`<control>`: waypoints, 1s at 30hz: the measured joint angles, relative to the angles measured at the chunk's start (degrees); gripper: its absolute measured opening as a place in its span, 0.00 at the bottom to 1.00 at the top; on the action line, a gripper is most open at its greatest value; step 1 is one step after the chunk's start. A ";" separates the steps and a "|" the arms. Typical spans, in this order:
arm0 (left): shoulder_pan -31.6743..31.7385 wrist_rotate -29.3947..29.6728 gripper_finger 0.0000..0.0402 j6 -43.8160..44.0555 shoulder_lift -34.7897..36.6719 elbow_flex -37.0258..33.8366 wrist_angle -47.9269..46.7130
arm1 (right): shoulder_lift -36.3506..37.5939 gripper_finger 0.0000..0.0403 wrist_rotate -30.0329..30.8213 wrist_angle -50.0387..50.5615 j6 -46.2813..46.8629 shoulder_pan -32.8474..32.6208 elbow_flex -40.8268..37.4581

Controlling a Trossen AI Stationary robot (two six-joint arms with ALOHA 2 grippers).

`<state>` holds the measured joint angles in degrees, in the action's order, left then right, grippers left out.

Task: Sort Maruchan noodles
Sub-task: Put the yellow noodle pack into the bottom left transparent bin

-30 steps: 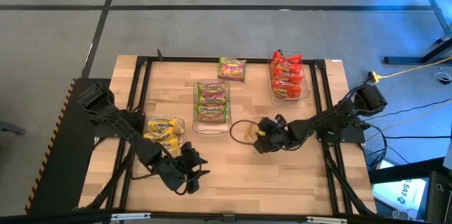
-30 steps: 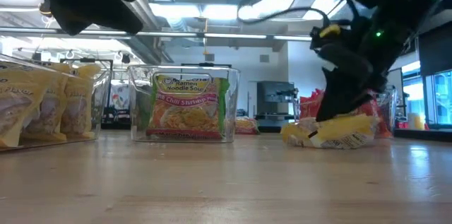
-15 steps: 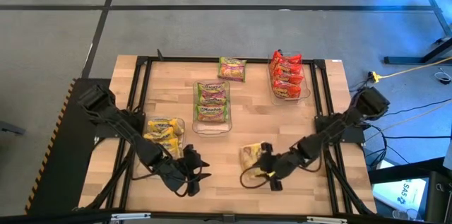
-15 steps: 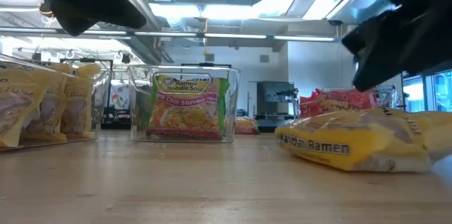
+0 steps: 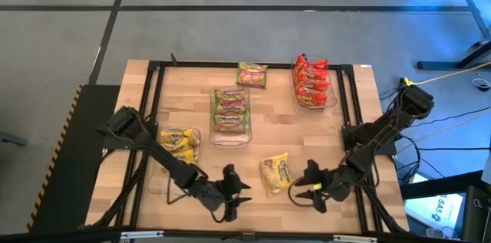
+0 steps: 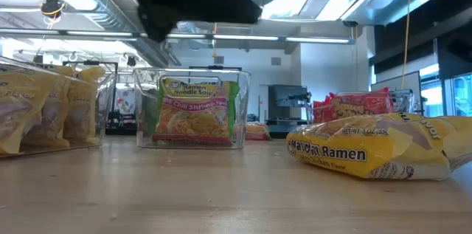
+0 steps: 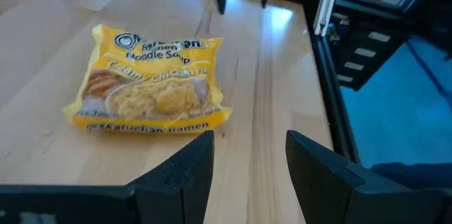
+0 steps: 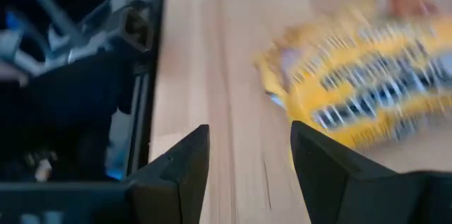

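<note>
The wooden tabletop (image 5: 253, 197) carries three clear bins: one (image 5: 177, 148) with yellow packets, a middle one (image 5: 230, 116) with green packets, and one (image 5: 314, 83) with red packets. A lone green packet (image 5: 252, 75) lies at the far edge. One yellow packet (image 5: 275, 174) lies flat near the front, between both low, outstretched arms. The left tool (image 5: 237, 197) and right tool (image 5: 308, 188) each have fingers apart, holding nothing, with nothing between either and the packet.

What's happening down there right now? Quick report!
Left gripper and right gripper open, empty, flanking the yellow packet lying loose on the table. Nothing in the way.
</note>
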<state>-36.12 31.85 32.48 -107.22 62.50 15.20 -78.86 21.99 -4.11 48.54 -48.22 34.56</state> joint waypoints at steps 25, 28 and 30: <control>4.20 -2.60 0.42 -3.59 -9.86 5.75 -1.15 | -4.29 0.67 -6.44 -0.70 21.95 7.86 -1.90; 4.20 -2.60 0.42 -3.66 -9.86 5.75 -1.30 | -7.33 0.78 -7.06 -0.77 23.64 8.16 -1.92; 4.36 -2.54 0.42 -3.66 -10.07 5.75 -1.63 | -8.77 0.82 -6.10 -0.83 24.99 8.16 -1.92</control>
<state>-31.77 29.31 28.82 -117.29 68.25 13.57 -87.64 15.89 -4.94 73.53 -40.05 32.64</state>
